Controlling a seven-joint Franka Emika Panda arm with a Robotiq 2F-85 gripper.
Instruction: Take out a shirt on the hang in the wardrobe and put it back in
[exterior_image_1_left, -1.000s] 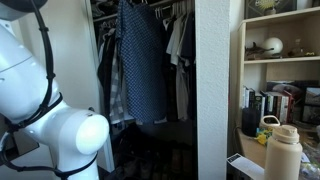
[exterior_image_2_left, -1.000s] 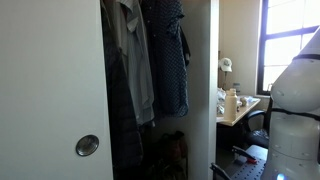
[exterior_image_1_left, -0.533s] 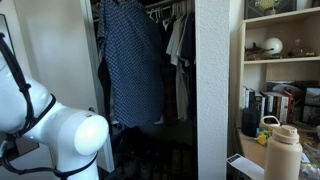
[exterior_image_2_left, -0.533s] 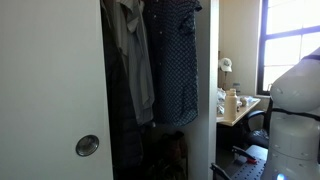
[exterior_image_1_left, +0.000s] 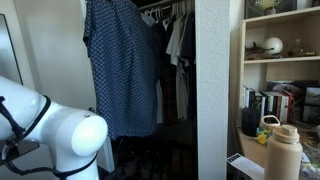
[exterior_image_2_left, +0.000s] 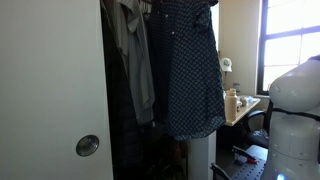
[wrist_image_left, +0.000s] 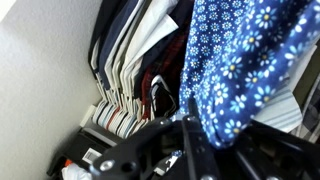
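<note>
**Patterned blue shirt held outside the wardrobe, ready to go back in**

In the wrist view the dark fingers (wrist_image_left: 195, 150) sit at the bottom edge with the shirt (wrist_image_left: 245, 50) draping right over them. They look drawn together, but what they pinch is hidden, so I cannot tell their state. In both exterior views the shirt (exterior_image_1_left: 120, 70) (exterior_image_2_left: 195, 80) hangs full length in front of the wardrobe (exterior_image_1_left: 175, 125) opening, outside it, with its hem free. To return it well, I would hold the top of the shirt level and high and carry it straight inward past the white side panel (exterior_image_1_left: 218, 90). I would aim for a gap among the hung shirts (wrist_image_left: 130, 60) before lowering. Slow travel should limit swinging and snagging on the neighbours.
</note>
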